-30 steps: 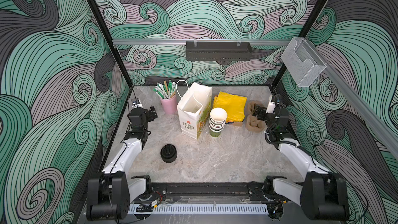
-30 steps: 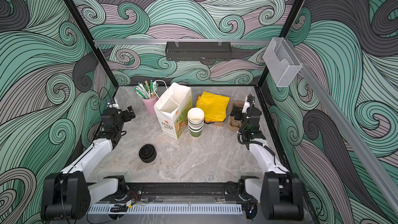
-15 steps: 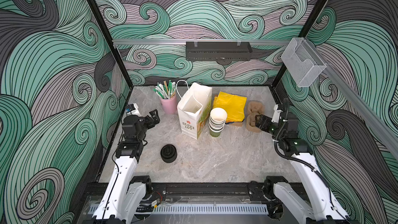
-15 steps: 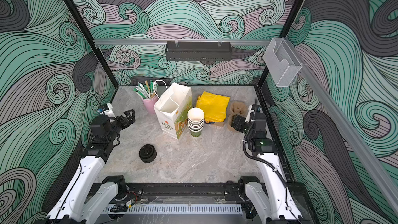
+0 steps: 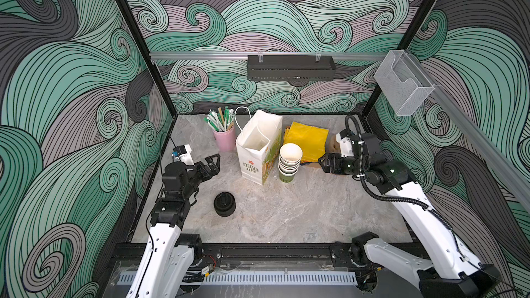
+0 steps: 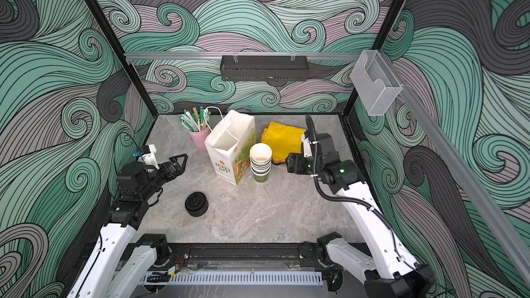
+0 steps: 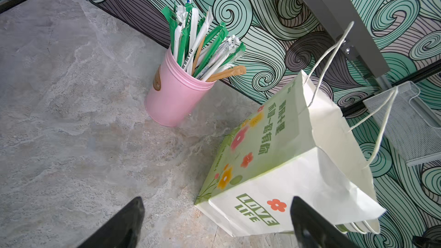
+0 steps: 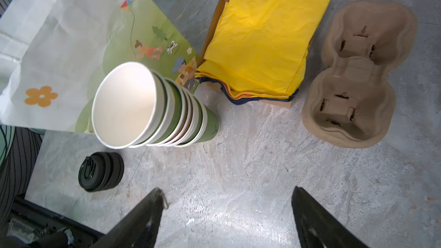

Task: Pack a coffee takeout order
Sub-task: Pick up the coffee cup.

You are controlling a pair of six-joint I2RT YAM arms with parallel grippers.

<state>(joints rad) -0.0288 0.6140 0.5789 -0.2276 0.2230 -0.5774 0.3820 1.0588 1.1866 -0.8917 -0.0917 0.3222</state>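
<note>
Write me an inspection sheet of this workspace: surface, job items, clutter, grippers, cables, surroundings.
Surface: grey marble-look tabletop, no spills seen.
Job's things: tan pulp two-cup carrier, both wells empty, beside the yellow sheets, which top a stack in a cardboard tray; no lidded cup seen.
Clutter: none; also for the job: white paper bag, upright and open; stack of lidless green cups beside it; stack of black lids; pink cup of wrapped straws.
Grippers: left gripper open, empty, pointing toward the bag; right gripper open, empty, near the sheets.
Cables: black corrugated hose along the right arm, clear of the items.
Surroundings: wave-pattern walls, black metal shelf, silver wire-mesh holder.
</note>
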